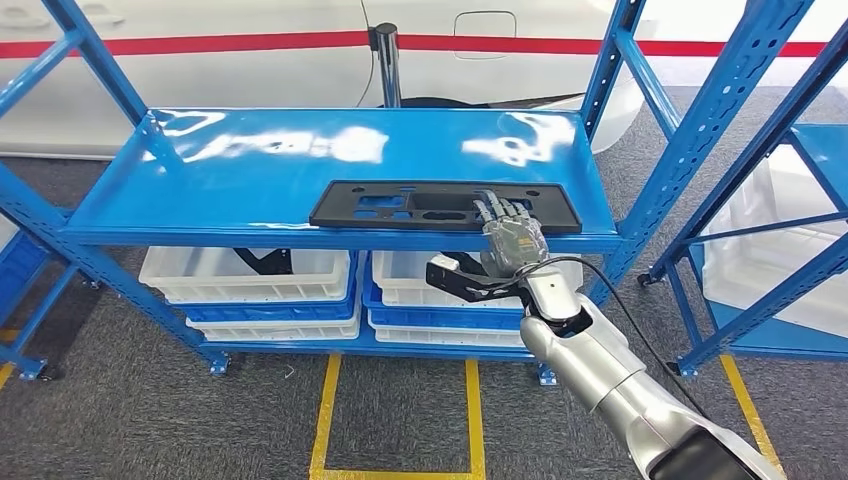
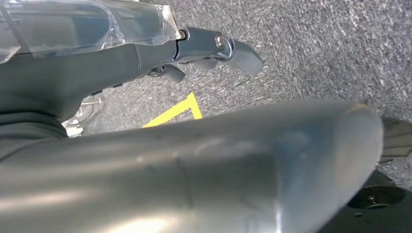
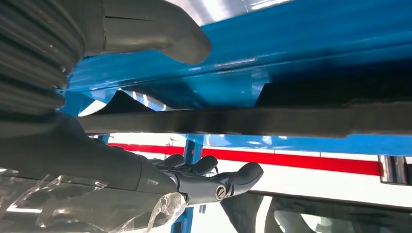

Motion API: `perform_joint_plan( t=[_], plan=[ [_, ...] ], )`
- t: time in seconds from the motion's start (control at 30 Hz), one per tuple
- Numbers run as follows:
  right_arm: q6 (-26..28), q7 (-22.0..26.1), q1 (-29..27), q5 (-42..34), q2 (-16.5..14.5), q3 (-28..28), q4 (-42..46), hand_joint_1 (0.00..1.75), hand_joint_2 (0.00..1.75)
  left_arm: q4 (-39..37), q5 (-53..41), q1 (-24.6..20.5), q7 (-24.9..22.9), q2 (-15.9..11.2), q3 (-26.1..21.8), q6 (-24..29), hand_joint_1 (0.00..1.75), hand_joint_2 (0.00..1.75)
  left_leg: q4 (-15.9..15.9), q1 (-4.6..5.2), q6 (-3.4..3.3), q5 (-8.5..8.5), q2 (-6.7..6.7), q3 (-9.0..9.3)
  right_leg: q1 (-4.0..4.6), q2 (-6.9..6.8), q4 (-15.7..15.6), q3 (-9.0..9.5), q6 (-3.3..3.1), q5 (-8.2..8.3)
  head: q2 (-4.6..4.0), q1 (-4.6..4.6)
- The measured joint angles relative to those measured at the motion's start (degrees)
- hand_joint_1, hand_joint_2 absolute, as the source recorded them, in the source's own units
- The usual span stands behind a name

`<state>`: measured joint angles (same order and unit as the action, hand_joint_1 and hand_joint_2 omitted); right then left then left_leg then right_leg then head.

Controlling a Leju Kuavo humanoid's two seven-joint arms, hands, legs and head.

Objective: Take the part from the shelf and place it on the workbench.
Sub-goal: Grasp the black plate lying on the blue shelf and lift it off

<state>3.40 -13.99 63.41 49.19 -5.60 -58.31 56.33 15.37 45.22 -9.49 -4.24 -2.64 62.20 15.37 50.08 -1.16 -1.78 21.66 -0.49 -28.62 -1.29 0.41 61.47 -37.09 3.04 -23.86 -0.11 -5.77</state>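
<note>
The part [image 1: 400, 205] is a long flat black plate with cut-outs, lying near the front edge of the blue shelf [image 1: 250, 170]. My right hand [image 1: 508, 235] reaches to its right portion from the front, its fingers [image 1: 500, 210] spread over the plate's top. In the right wrist view the plate's edge [image 3: 291, 121] runs between the thumb [image 3: 160, 34] and the dark fingers [image 3: 218, 179], with a gap on both sides, so nothing is gripped. My left hand [image 2: 214, 46] hangs over the grey floor, fingers loose and holding nothing.
White bins [image 1: 250, 275] on blue trays fill the level under the shelf. Blue uprights [image 1: 690, 140] frame the shelf, and a second blue rack [image 1: 790, 230] stands to the right. A white car body lies behind, with a red barrier belt in front of it. Yellow lines [image 1: 325, 420] mark the carpet.
</note>
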Motion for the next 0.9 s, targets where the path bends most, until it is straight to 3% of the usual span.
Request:
perform_joint_plan(
  t=[0.07, 0.1, 0.2, 0.23, 0.27, 0.33, 0.37, 0.4, 0.43, 0.47, 0.5, 0.53, 0.6, 0.63, 0.73, 0.77, 0.83, 0.9],
  plan=[
    [-0.09, -0.01, 0.09, 0.00, 0.08, 0.00, 0.01, 0.00, 1.75, -0.02, -0.03, -0.16, 0.03, 0.00, 0.00, 0.00, 0.00, 0.00, -0.02, 0.09, 0.72, 1.02, -0.03, 0.80, 0.08, -0.02, -7.33, 2.98, -0.37, 3.25, 0.00, 0.02],
    [-0.18, -0.02, 0.15, -0.01, 0.11, 0.00, 0.02, 0.00, 1.75, -0.03, -0.07, -0.28, 0.04, 0.00, 0.00, 0.00, 0.00, 0.00, -0.13, 0.16, 1.08, 1.44, -0.03, 1.02, 0.18, 0.02, -9.03, 3.75, -0.74, 3.54, 0.00, 0.03],
    [-0.38, -0.10, 0.29, -0.01, 0.10, 0.02, 0.04, 0.00, 1.75, -0.04, -0.14, -0.42, 0.05, -0.01, 0.00, 0.00, 0.00, 0.00, -0.23, -0.02, 2.06, 2.26, 0.05, 1.60, 0.39, 0.19, -9.66, 4.48, -2.16, 2.79, 0.01, 0.03],
    [-0.38, -0.13, 0.37, -0.01, 0.07, 0.03, 0.05, 0.00, 1.75, -0.04, -0.14, -0.42, 0.07, -0.01, 0.00, 0.00, 0.00, 0.00, 1.16, -0.11, 2.29, 3.02, 0.10, 1.15, 0.35, 0.20, -9.77, 4.79, -2.60, 2.63, 0.01, 0.02],
    [-0.38, -0.14, 0.45, -0.01, 0.03, 0.04, 0.07, 0.00, 1.75, -0.04, -0.15, -0.43, 0.11, 0.00, 0.00, 0.00, 0.00, 0.00, 3.98, -0.17, 2.47, 4.31, 0.14, -0.15, 0.26, 0.19, -9.88, 5.13, -2.98, 2.48, 0.01, 0.02],
    [-0.52, -0.19, 0.47, -0.06, -0.02, 0.04, 0.06, 0.01, 1.75, -0.04, -0.15, -0.43, 0.29, 0.02, 0.00, -0.04, 0.00, 0.00, 13.12, -0.15, 2.65, 7.72, 0.16, -5.27, 0.35, 0.15, -9.88, 5.64, -3.46, 1.98, 0.00, 0.02],
    [-0.77, -0.27, 0.37, -0.21, -0.04, 0.04, 0.06, 0.22, 1.75, -0.04, -0.16, -0.35, 0.51, 0.02, 0.00, -0.12, 0.00, 0.00, 17.28, -0.12, 2.69, 8.79, 0.16, -8.01, 0.43, 0.15, -9.87, 5.89, -3.55, 1.73, 0.00, 0.03],
    [-1.19, -0.38, 0.25, -0.43, -0.04, 0.04, 0.04, 0.57, 1.75, -0.04, -0.21, -0.24, 0.78, 0.01, 0.00, -0.22, 0.00, 0.00, 19.49, -0.07, 2.65, 8.72, 0.16, -9.94, 0.51, 0.18, -9.87, 6.24, -3.58, 1.44, 0.00, 0.03],
    [-1.83, -0.49, 0.16, -0.77, -0.03, 0.04, 0.03, 0.99, 1.75, -0.04, -0.25, -0.12, 1.04, 0.01, 0.00, -0.34, 0.00, 0.00, 19.18, 0.00, 2.51, 7.38, 0.16, -10.68, 0.55, 0.21, -9.87, 6.68, -3.55, 1.11, 0.00, 0.04],
    [-2.65, -0.56, 0.11, -1.21, -0.02, 0.04, 0.02, 1.39, 1.75, -0.04, -0.28, -0.03, 1.22, 0.00, -0.01, -0.43, 0.00, 0.00, 16.22, 0.08, 2.27, 4.95, 0.16, -10.08, 0.57, 0.25, -9.88, 7.23, -3.48, 0.76, 0.00, 0.04],
    [-3.55, -0.57, 0.11, -1.66, -0.01, 0.04, -0.02, 1.62, 1.75, -0.04, -0.27, -0.01, 1.29, 0.00, -0.02, -0.47, 0.00, 0.00, 11.58, 0.19, 1.92, 1.98, 0.17, -8.57, 0.57, 0.29, -9.93, 7.80, -3.37, 0.37, 0.00, 0.04],
    [-4.42, -0.56, 0.18, -2.06, 0.00, 0.04, -0.09, 1.71, 1.75, -0.05, -0.23, -0.02, 1.30, -0.01, -0.03, -0.51, 0.00, 0.00, 6.73, 0.40, 1.53, -0.67, 0.15, -6.90, 0.66, 0.35, -9.93, 8.27, -3.16, -0.03, 0.00, 0.04],
    [-5.61, -0.54, 0.36, -2.63, -0.01, 0.03, -0.32, 1.75, 1.75, -0.06, -0.15, -0.08, 1.30, -0.03, -0.06, -0.60, 0.00, 0.00, 0.91, 0.68, 0.97, -3.52, 0.12, -4.71, 0.93, 0.56, -9.93, 8.79, -2.67, -0.78, 0.00, 0.04],
    [-5.95, -0.53, 0.50, -2.79, -0.01, 0.02, -0.45, 1.75, 1.75, -0.07, -0.13, -0.08, 1.29, -0.03, -0.07, -0.67, 0.00, 0.00, 0.17, 0.74, 1.02, -3.78, 0.07, -4.44, 1.10, 0.66, -9.84, 8.84, -2.85, -1.06, 0.00, 0.03],
    [-6.38, -0.48, 0.99, -3.12, -0.03, 0.02, -0.81, 1.75, 1.75, -0.07, -0.03, -0.10, 1.27, -0.04, -0.13, -0.80, 0.00, 0.00, 0.24, 0.86, 1.27, -3.72, -0.07, -4.35, 1.15, 0.64, -9.84, 8.95, -4.30, -1.35, 0.00, 0.03],
    [-6.42, -0.40, 1.17, -3.28, -0.04, 0.02, -0.93, 1.75, 1.75, -0.08, 0.00, -0.13, 1.27, -0.07, -0.16, -0.78, 0.00, 0.00, 0.26, 0.99, 1.12, -3.66, -0.10, -4.34, 1.10, 0.59, -9.96, 9.02, -4.41, -1.34, 0.00, 0.04],
    [-6.46, -0.16, 1.52, -3.58, -0.07, 0.02, -1.16, 1.75, 1.75, -0.09, 0.02, -0.15, 1.27, -0.11, -0.24, -0.70, 0.00, 0.00, 0.28, 1.14, 0.82, -3.50, -0.14, -4.34, 1.01, 0.55, -10.23, 9.19, -4.22, -1.32, 0.00, 0.04],
    [-6.49, 0.04, 1.77, -3.73, -0.13, 0.02, -1.34, 1.75, 1.75, -0.09, 0.02, -0.15, 1.26, -0.11, -0.27, -0.66, 0.00, 0.00, 0.30, 1.20, 0.63, -3.40, -0.14, -4.34, 0.94, 0.54, -10.51, 9.34, -3.44, -1.28, 0.00, 0.04]
  ],
)
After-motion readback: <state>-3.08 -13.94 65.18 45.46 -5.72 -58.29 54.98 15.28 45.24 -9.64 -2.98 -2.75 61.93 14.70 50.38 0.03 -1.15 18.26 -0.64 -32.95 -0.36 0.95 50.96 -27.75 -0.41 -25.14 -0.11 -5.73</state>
